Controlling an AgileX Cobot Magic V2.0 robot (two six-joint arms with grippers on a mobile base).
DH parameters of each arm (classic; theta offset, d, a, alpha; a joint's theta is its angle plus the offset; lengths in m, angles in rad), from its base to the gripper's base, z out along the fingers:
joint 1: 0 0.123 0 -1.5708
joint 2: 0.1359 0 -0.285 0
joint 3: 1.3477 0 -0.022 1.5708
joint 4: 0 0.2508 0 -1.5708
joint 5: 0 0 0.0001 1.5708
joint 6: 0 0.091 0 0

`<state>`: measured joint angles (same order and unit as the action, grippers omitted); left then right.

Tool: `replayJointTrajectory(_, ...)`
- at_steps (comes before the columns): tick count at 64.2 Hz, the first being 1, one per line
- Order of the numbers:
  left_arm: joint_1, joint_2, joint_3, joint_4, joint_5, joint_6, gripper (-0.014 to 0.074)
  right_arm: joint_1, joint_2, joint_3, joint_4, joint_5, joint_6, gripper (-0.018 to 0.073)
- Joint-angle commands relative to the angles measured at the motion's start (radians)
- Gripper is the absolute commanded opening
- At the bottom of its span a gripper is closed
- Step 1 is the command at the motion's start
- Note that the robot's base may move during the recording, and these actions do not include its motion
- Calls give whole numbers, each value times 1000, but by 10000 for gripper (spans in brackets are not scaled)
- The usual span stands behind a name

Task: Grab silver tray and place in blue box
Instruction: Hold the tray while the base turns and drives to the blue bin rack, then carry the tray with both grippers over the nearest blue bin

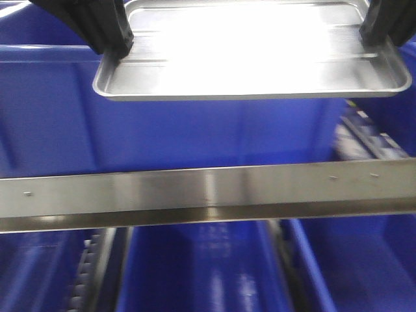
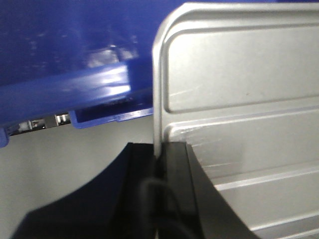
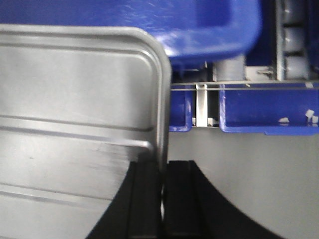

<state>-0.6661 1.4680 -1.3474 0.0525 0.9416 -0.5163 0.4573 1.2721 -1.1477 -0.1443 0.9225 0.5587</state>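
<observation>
**Tray held up between both arms; box lies ahead and lower**

On my left, the left gripper [image 1: 116,47] is clamped on the rim of the silver tray [image 1: 253,62] at its left short end. The left wrist view shows the black fingers [image 2: 177,169] pinching the rolled edge with no gap.

From there the tray runs straight across to my right. Its long axis and both raised ribs lie side to side, its open face is up, and it looks about level. It hangs free, touching nothing but the two grippers.

At the far right, the right gripper [image 1: 383,36] has the opposite short end. The right wrist view shows it closed on the rim in the same way. The load is shared, and neither arm is the nearer one.

What matters to me now is where the blue box [image 1: 58,53] lies from the grip points: ahead and lower. In both wrist views the tray's far corners overlap the box's thick rim, while the fingers themselves hang over a bare grey surface [image 2: 75,169].

I judge the tray to be only partly over the opening. Both arms would need to go forward together and then down, keeping the long axis parallel to the box's long side.

The steel rail [image 1: 208,192] crosses farther from the front camera and appears lower in that view than the tray.
</observation>
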Motion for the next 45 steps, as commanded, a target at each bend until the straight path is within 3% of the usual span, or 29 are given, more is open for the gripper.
replayJointTrajectory(1,4,-40,-30,54,14,7,-98,-9,-35,-27,-74,-17,-8,57)
replayJointTrajectory(45,4,-40,-30,54,14,7,-105,-9,-35,-27,-74,-17,-8,57)
